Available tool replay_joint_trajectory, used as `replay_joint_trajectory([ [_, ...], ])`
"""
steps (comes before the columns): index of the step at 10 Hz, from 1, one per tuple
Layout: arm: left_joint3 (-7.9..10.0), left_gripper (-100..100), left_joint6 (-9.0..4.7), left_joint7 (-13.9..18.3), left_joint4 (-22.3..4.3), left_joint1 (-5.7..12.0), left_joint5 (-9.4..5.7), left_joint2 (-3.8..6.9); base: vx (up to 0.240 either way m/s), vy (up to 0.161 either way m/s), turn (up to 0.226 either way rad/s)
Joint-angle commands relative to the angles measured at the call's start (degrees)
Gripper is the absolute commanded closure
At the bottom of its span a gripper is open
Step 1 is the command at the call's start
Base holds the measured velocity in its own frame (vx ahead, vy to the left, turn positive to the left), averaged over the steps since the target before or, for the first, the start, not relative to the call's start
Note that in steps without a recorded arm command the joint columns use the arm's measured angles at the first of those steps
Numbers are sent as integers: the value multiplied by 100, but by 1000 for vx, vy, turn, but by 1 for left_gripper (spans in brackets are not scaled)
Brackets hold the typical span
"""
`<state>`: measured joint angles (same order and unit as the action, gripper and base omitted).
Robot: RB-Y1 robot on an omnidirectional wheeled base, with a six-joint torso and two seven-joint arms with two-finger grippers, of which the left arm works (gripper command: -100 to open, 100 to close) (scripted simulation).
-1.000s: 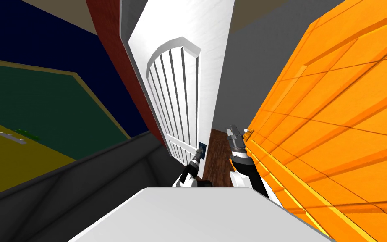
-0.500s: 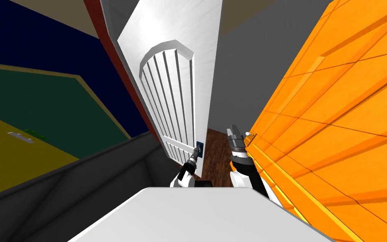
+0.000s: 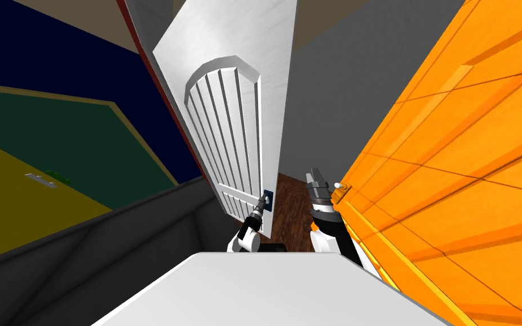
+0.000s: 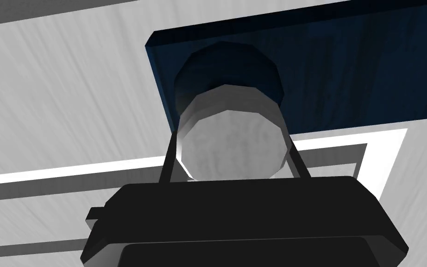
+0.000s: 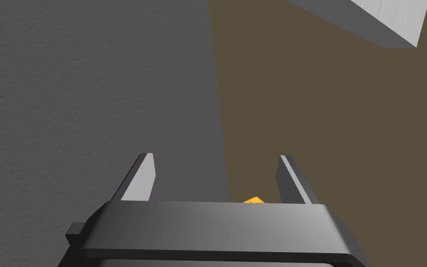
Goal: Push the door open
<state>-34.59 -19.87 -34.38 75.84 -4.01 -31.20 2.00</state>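
Observation:
A white door (image 3: 231, 113) with an arched, ribbed panel stands partly open ahead of me, its free edge towards the right. Near that edge, low down, a dark blue plate (image 3: 268, 199) carries a round grey knob (image 4: 232, 139). My left gripper (image 3: 262, 202) is shut on this knob, with a finger pressing each side of it (image 4: 232, 150). The blue plate (image 4: 347, 74) and the white door face (image 4: 59, 102) lie right behind the knob. My right gripper (image 3: 314, 175) is raised beside the door's gap, open and holding nothing (image 5: 215, 160).
An orange panelled surface (image 3: 452, 170) with a small white knob (image 3: 338, 185) runs close along my right. A dark grey low wall (image 3: 112, 243) lies at my left. Brown wooden floor (image 3: 291, 206) and a grey wall (image 3: 333, 102) show through the gap. A red frame (image 3: 166, 107) edges the door's hinge side.
The door has swung further open, away and to the left, widening the gap at its free edge. My left gripper has followed it, still on the knob. The right arm has held still.

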Motion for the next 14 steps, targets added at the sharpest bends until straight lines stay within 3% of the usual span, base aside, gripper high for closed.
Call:
replay_joint_trajectory([
  [1, 186, 100, 15, -13, 1, -29, -15, 20, 108, -132, 92],
  [3, 337, 100, 21, -2, -14, 4, -28, -24, 140, -151, 85],
  [4, 179, -100, -54, -34, 45, -67, -85, 49, -82, -32, 60],
  [9, 6, -100, -18, -134, 283, -224, -235, 71, -183, 55, 4],
  [12, -149, -100, 14, -225, 498, -366, -370, -55, -207, 74, 13],
  [14, -76, -100, 31, -200, 452, -320, -320, 35, 0, -1, -18],
])
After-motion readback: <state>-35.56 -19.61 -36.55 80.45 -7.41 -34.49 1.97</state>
